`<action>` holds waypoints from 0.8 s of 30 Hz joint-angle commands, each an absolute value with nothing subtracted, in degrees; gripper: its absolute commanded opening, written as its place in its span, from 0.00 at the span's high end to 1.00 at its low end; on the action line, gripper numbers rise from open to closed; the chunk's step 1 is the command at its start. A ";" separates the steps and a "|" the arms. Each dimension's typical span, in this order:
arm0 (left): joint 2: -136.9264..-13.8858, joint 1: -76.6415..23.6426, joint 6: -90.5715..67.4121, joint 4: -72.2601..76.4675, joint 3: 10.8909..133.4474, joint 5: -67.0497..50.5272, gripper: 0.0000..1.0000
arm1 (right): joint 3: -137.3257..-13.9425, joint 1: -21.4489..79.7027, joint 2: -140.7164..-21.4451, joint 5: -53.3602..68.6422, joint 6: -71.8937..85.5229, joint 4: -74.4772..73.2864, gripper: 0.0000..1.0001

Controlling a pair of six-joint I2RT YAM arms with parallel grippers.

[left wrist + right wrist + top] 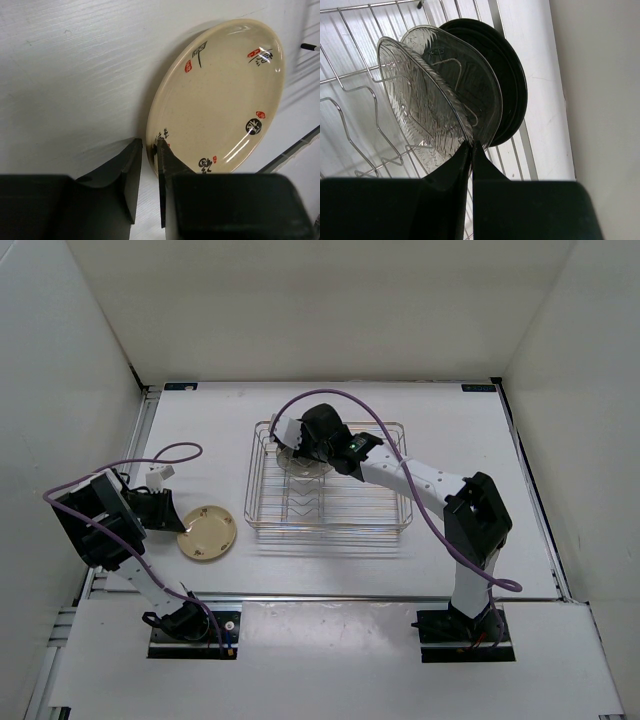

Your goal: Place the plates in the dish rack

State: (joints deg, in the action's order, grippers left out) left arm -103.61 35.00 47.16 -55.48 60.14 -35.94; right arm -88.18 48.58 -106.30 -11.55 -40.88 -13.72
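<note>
Presently the left arm (100, 520) sits folded low at the left side of the tabletop (480, 440), its wrist turned towards the middle. The left gripper (150, 145) is down at the near rim of the cream plate (220, 95). Its jaws stand almost together with a thin gap between them. One finger overlaps the rim, but I cannot tell whether the rim is actually pinched. The cream plate is glossy, with small red and black marks scattered on its face. It lies flat on the tabletop just left of the dish rack (330, 526) and outside it. The right arm (420, 480) stretches from its base across the rack to the far left corner, wrist angled down. The right gripper (471, 146) is clenched on the upper rim of the front translucent plate (415, 100), which is ribbed, greyish and see-through. That plate stands on edge among the rack's zigzag wires. Close behind it stands the second translucent plate (470, 75), and behind that the black plate (512, 90), also on edge. All three are packed close together at that end of the rack, and I cannot tell whether they touch.
</note>
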 commanded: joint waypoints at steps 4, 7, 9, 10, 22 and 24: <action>-103.01 34.72 48.52 -55.63 60.91 -36.65 0.76 | -86.58 50.19 -103.97 -8.53 -39.20 -14.68 0.99; -103.01 34.72 48.52 -55.63 60.91 -37.17 0.77 | -86.57 50.19 -103.97 -8.00 -39.72 -15.20 0.94; -103.01 34.72 48.52 -55.63 60.91 -37.18 0.77 | -86.57 50.19 -103.97 -8.00 -39.73 -15.21 0.93; -103.01 34.72 48.52 -55.63 60.91 -37.18 0.77 | -86.57 50.19 -103.97 -8.00 -39.73 -15.21 0.91; -103.01 34.72 49.57 -56.16 60.91 -37.71 0.84 | -86.57 50.19 -105.56 -8.00 -39.73 -15.73 0.73; -103.01 34.72 49.57 -56.16 60.91 -37.71 0.86 | -86.57 50.19 -105.56 -8.00 -39.20 -15.73 0.71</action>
State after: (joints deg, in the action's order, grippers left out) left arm -103.61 35.00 47.79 -56.51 60.14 -36.05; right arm -87.07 49.76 -106.32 -8.84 -40.42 -15.94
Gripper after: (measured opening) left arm 0.209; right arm 0.281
